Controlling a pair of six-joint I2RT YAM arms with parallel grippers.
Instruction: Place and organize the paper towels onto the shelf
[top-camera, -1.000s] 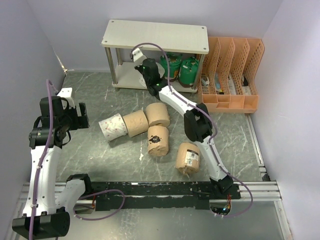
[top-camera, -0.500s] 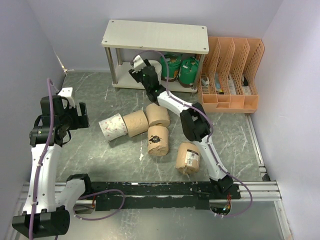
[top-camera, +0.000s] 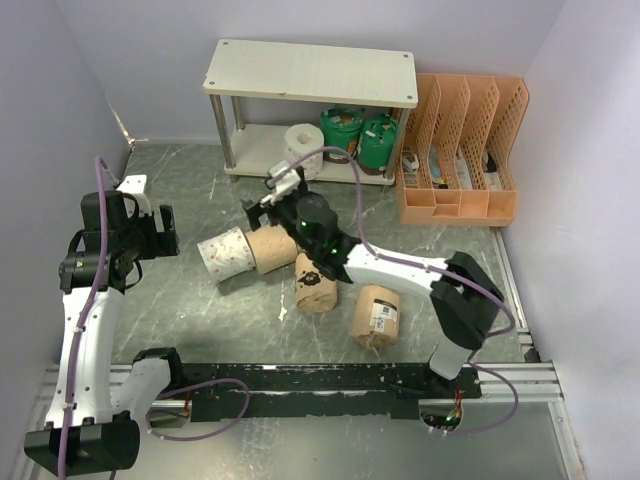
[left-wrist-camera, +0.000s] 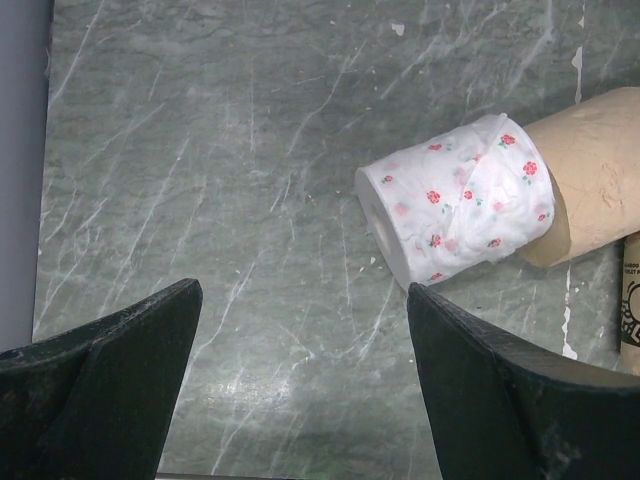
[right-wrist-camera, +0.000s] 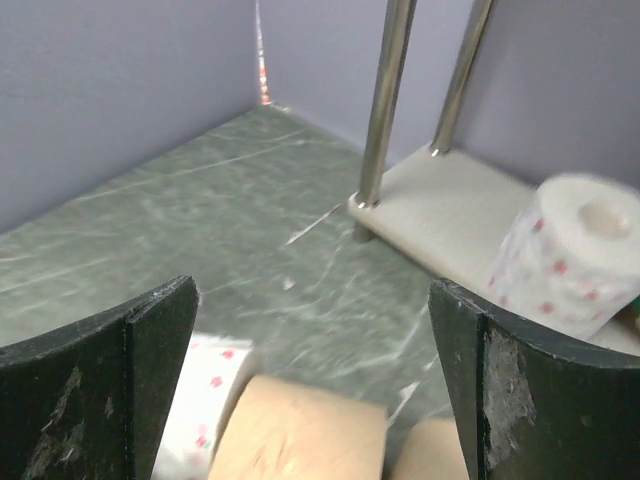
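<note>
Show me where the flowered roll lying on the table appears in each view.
Top external: flowered roll left of centre, lying on its side.
Left wrist: flowered roll right of centre, upper half.
Right wrist: flowered roll at the bottom edge, left of centre, cut off.
Shared landmark: the bare tan roll beside it, in all three.

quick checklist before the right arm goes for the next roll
1. Right jaws open and empty: ok.
2. Shelved roll upright on the lower board of the shelf: ok.
3. Bare board beside it for more rolls: ok.
4. Tan roll roughly under the right jaws: ok.
5. Left jaws open, apart from the floral roll: ok.
6. All rolls shelved: not ok, several lie on the table.
</note>
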